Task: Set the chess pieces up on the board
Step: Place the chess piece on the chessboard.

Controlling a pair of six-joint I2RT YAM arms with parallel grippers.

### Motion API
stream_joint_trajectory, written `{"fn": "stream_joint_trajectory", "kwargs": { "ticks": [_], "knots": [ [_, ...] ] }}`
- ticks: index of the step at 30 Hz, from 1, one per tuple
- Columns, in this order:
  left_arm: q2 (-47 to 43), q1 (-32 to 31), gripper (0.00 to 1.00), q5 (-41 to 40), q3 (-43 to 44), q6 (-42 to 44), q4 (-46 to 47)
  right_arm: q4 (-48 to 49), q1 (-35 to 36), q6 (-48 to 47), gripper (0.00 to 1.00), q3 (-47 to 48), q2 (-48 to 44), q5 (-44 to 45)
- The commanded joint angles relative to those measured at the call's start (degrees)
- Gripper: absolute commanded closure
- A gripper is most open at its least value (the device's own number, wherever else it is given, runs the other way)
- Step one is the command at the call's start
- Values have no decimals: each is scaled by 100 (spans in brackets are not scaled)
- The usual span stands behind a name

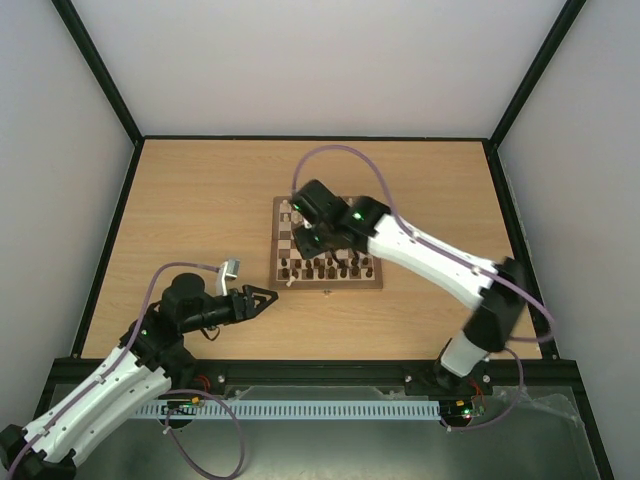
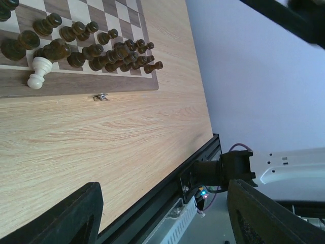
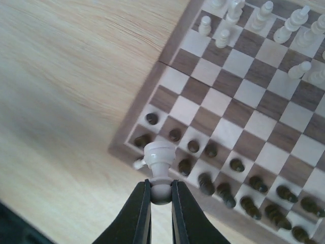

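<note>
Closest to the lens in your right wrist view, the right end effector (image 3: 161, 195) has its two dark fingers pinched nearly together on the narrow end of a pale chess piece (image 3: 159, 162), whose wider end points away from the fingers. Behind it you see the left part of the board (image 3: 238, 101), where the dark pieces (image 3: 236, 165) fill the two near rows. The pale chess pieces (image 3: 264, 15) are gathered along the far rows. One more pale piece (image 2: 39, 71) sits at the board's near-left corner, on or beside the border. It lies on its side. The metal clasp (image 2: 101, 96) shows on the near edge. Your left end effector (image 1: 262, 297) is over the bare desk (image 1: 200, 200), just off that same corner, with its fingers spread wide and nothing between them.
</note>
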Motion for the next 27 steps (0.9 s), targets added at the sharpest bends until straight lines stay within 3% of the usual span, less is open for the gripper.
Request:
{"fn": "stream_joint_trajectory", "kwargs": {
  "ticks": [1, 10, 27],
  "knots": [
    [-12, 81, 30, 154, -33, 285, -179, -1834, -348, -589, 94, 1284, 1237, 247],
    [-84, 137, 30, 362, -108, 355, -262, -2900, -1222, -841, 94, 3597, 3334, 425],
    [151, 216, 30, 441, -276, 365, 16, -2716, -1567, -1089, 94, 4187, 4585, 33]
  ]
}}
